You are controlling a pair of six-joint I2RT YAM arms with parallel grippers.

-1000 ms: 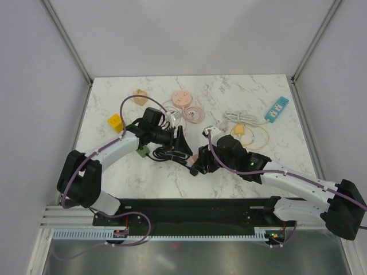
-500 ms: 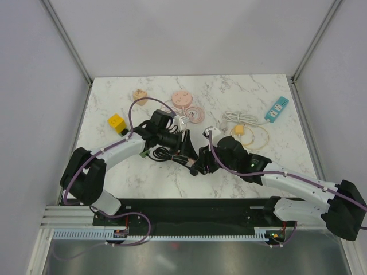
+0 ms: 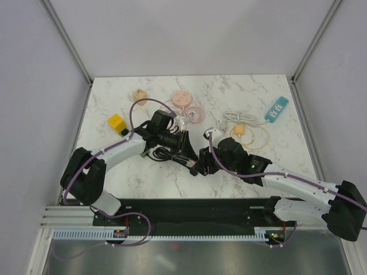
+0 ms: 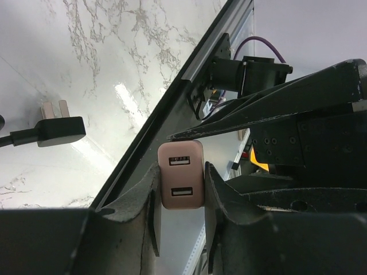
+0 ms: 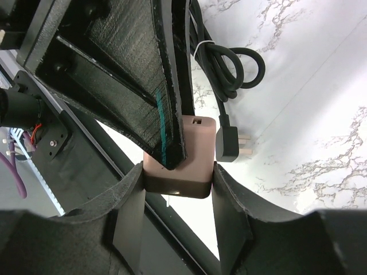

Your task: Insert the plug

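Over the marble table (image 3: 287, 143), the right gripper (image 5: 179, 177) pinches a pink USB adapter (image 5: 195, 149) by its sides. The left gripper (image 4: 181, 192) clamps the same adapter. A black plug (image 4: 57, 130) lies on the marble.

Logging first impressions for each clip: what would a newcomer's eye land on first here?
Both arms meet over the middle of the marble table, where the left gripper and the right gripper both clamp the same pink USB charger. Beside them on the marble lies a black plug with its coiled cable. A blue power strip sits at the far right.
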